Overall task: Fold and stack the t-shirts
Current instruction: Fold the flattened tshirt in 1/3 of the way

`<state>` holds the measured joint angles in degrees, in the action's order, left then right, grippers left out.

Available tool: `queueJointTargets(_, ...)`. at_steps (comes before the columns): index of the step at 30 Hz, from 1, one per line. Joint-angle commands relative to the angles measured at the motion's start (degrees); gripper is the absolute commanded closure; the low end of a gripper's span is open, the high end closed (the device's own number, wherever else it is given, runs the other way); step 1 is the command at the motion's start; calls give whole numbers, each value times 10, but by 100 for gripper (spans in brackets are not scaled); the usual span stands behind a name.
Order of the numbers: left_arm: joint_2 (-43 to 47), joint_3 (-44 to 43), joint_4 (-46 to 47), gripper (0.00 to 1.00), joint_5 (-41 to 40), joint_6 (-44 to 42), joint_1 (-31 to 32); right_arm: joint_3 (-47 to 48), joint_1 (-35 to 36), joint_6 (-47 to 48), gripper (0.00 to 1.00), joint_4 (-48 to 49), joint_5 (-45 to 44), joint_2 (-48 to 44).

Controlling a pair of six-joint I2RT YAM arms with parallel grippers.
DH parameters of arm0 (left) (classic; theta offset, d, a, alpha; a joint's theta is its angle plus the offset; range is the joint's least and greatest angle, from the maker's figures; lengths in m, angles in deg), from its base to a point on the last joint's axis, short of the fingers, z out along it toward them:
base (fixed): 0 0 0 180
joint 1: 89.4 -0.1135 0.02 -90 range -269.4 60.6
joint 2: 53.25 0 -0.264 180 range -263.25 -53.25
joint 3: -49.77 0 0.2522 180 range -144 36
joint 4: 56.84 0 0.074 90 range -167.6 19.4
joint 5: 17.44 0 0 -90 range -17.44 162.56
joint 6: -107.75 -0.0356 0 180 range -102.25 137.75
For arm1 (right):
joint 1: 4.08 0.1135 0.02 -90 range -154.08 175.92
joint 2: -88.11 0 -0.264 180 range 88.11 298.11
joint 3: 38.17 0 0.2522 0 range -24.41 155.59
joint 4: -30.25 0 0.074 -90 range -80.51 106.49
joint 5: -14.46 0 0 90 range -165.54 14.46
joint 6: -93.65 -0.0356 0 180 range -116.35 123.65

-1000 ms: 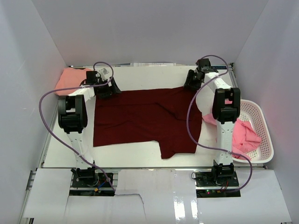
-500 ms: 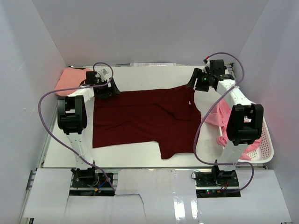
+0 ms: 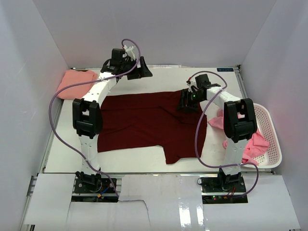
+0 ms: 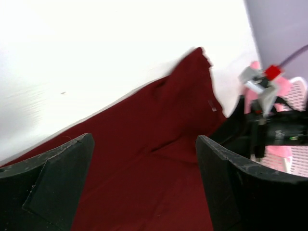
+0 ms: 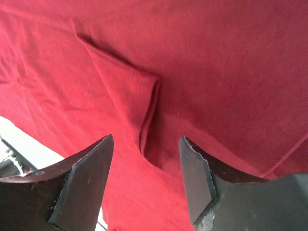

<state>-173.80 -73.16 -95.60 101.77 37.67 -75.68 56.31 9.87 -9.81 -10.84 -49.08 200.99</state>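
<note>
A dark maroon t-shirt [image 3: 144,122] lies spread flat across the middle of the table, one sleeve reaching toward the front edge. My right gripper [image 3: 186,103] hovers open just over its back right part; in the right wrist view the gripper [image 5: 147,144] straddles a raised crease [image 5: 144,103] in the cloth without pinching it. My left gripper [image 3: 143,72] is raised at the back centre, open wide and empty; its wrist view shows the gripper [image 4: 144,144] above the maroon shirt [image 4: 154,159]. A salmon t-shirt [image 3: 74,82] lies folded at the back left.
A white mesh basket [image 3: 270,130] stands at the right edge holding brighter pink shirts [image 3: 255,144], one spilling onto the table [image 3: 217,120]. Grey walls close in the left, back and right sides. The right arm [image 4: 262,127] shows in the left wrist view.
My left gripper has left the shirt's back left corner and swung up to the back centre. My right gripper has come from the back right corner down over the shirt.
</note>
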Motion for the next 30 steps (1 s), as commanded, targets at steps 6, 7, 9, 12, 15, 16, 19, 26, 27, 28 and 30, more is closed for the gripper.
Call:
queueJointTargets(6, -127, -95, -15, 2, 78, 81, 54, -25, -5, -14, 37, 39, 66, -1)
queueJointTargets(7, -136, -97, 1, 2, 87, 98, 59, -29, -5, -19, 37, 50, 77, 2)
queueJointTargets(9, -158, -91, 20, 2, 100, 114, 69, -43, -4, -25, 37, 61, 89, 5)
queueJointTargets(12, -174, -76, 52, 2, 111, 134, 82, -50, -4, -32, 37, 79, 102, 13)
queueJointTargets(15, -181, -75, 66, 2, 112, 142, 89, -54, -4, -39, 37, 94, 112, 19)
queueJointTargets(16, -182, -75, 74, 2, 114, 144, 90, -55, -4, -41, 37, 98, 119, 23)
queueJointTargets(19, -184, -78, 81, 2, 121, 151, 92, -52, -2, -52, 37, 114, 134, 29)
queueJointTargets(26, -171, -77, 79, 2, 117, 150, 96, -48, 4, -64, 37, 143, 143, 35)
queueJointTargets(27, -169, -77, 79, 2, 116, 149, 97, -48, 5, -64, 37, 151, 144, 37)
queueJointTargets(28, -168, -77, 79, 2, 115, 148, 97, -47, 5, -65, 37, 155, 145, 38)
queueJointTargets(30, -167, -78, 79, 2, 117, 150, 98, -40, 5, -67, 37, 161, 152, 48)
